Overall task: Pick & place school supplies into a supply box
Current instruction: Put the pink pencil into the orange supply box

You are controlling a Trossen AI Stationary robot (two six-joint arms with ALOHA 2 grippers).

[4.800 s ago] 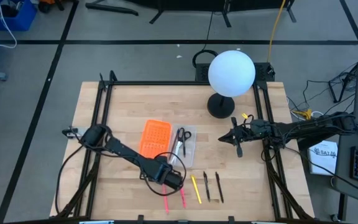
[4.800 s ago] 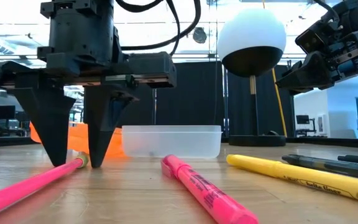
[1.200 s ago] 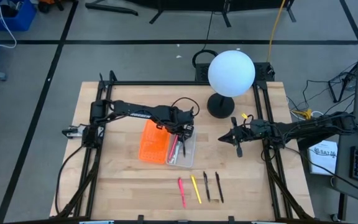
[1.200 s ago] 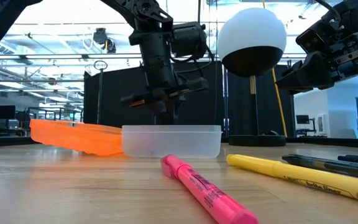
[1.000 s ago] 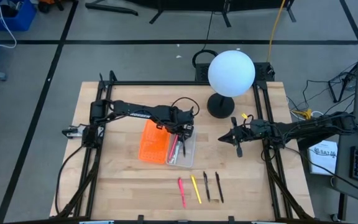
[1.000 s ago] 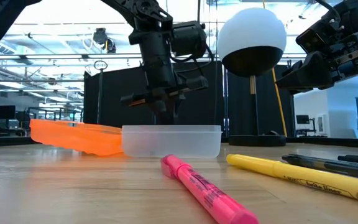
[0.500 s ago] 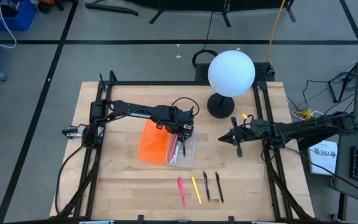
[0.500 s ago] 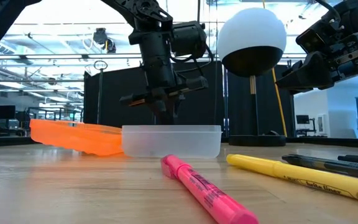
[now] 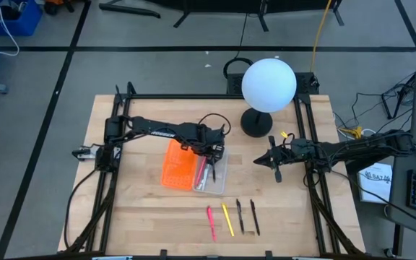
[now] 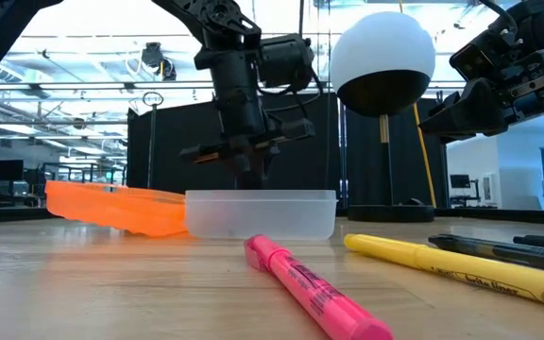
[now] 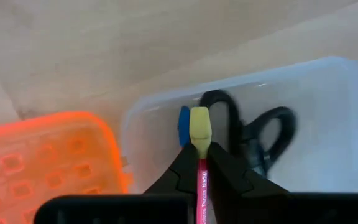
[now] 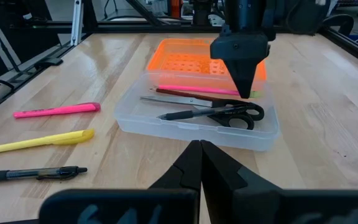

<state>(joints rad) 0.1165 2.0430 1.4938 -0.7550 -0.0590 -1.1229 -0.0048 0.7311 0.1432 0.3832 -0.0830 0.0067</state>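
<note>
Quick count, nothing else:
- scissors [image 12: 235, 113]: 1 pair, black handles, sat in box
- pink pencil [image 12: 197, 90]: 1, also in box
- reddish-brown pencil [image 12: 185, 94]: 1, same box
- pink highlighter [image 9: 211, 220]: 1, out on surface [image 9: 136, 209]
- yellow pen [image 9: 227, 219]: 1, beside it
- dark pens: 3, first dark pen [image 9: 240, 216] and second dark pen [image 9: 254, 217], plus one in box
- so writing things totalled 7: 3 boxed, 4 loose
- clear box [image 12: 191, 134]: 1
- orange panel [image 9: 179, 162]: 1
- white globe lamp [image 9: 269, 84]: 1
</note>
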